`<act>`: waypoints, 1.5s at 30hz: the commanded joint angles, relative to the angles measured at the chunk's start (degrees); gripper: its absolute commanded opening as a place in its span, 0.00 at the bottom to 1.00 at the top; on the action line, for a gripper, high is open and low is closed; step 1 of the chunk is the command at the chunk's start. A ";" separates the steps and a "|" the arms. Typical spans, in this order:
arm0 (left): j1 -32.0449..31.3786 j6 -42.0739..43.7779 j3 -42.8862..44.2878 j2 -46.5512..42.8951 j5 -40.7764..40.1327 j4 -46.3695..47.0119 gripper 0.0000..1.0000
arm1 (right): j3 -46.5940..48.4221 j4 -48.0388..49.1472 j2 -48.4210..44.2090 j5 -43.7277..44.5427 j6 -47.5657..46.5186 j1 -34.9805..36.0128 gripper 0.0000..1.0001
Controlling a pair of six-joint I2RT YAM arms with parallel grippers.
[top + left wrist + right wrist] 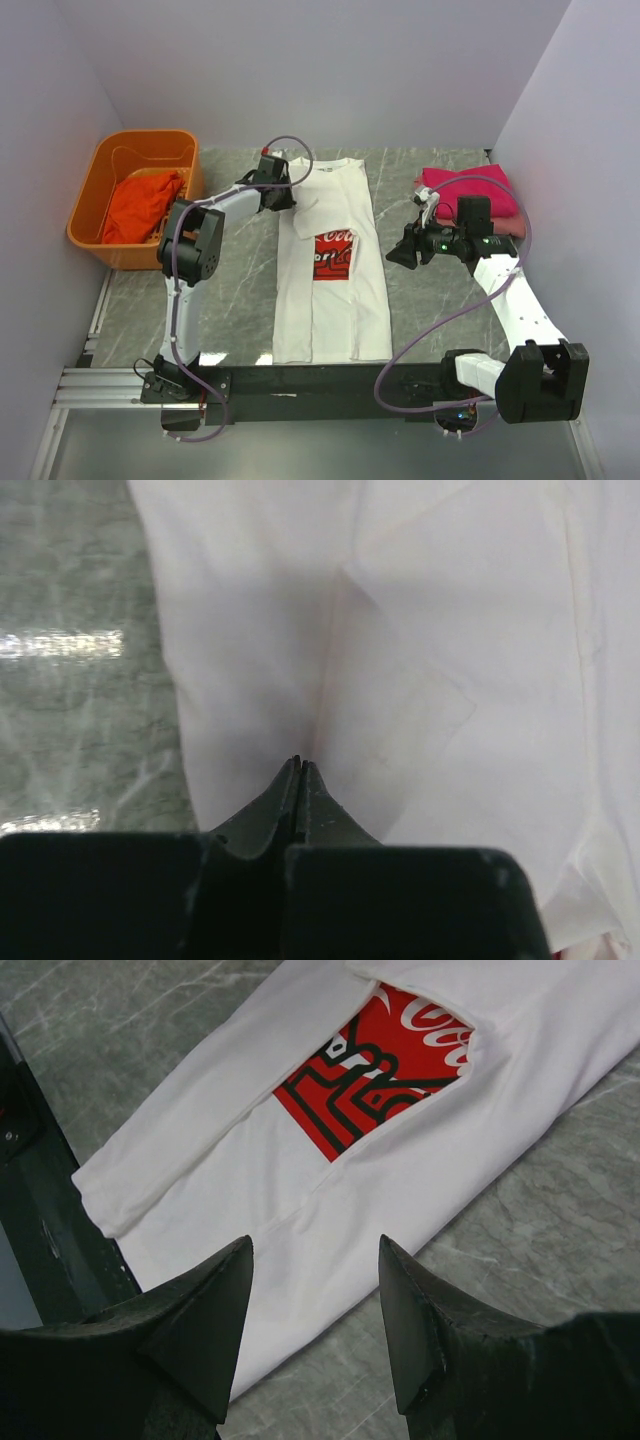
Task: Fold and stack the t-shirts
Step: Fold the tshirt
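Left gripper (283, 197), seen from the top camera: its 2 jaws are pressing fully together at the 11 o'clock corner of the white t-shirt (330, 290). In the left wrist view the closed tips (300, 767) are meeting on a crease of the white cloth (420, 630), which is puckering toward them, so a fold of the shirt appears to be pinched.

Right gripper (402, 256): its jaws are standing apart and gripping nothing. It is hovering over the marbled table (430, 310), just beside the shirt's 3 o'clock edge and pointing toward 9 o'clock. In the right wrist view both dark fingers (215, 1310) are framing the shirt's lower half (330, 1210) with bare air between them.

White t-shirt: it is lying flat at the table's centre, its long axis running from 12 o'clock to 6 o'clock. Both sides are lying folded inward, leaving a narrow panel. The red print (334, 255) with its white lettering is showing partly between the folded edges.

Magenta t-shirt (470, 188): it is sitting folded at 2 o'clock on the table, on top of a pink t-shirt (512, 228) whose edge is peeking out beneath it.

Orange-red t-shirt (142, 205): it is lying crumpled inside the orange basket (92, 195), which is standing at 10 o'clock, well apart from the white shirt.
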 commanded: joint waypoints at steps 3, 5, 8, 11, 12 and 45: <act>0.31 0.86 -0.73 -6.83 -3.15 2.11 0.00 | 1.50 -0.60 -0.06 -1.12 -0.99 -0.44 0.60; 0.31 0.68 -1.00 -7.88 -2.70 2.81 0.00 | 1.59 -0.78 0.03 -1.12 -0.99 -0.44 0.60; 0.31 0.33 -1.09 -8.59 -0.69 3.60 0.01 | 1.59 -0.69 0.03 -1.21 -1.08 -0.44 0.60; 0.14 0.07 -1.52 -9.03 1.60 4.48 0.01 | 1.68 -0.87 0.03 -1.30 -1.17 -0.44 0.60; 0.22 -0.11 -1.44 -8.86 2.39 4.31 0.01 | 1.68 -1.04 0.20 -1.30 -1.08 -0.44 0.60; -1.71 3.40 -5.21 -8.67 6.87 5.44 0.05 | 1.68 -1.83 0.11 -2.18 -2.13 -0.71 0.60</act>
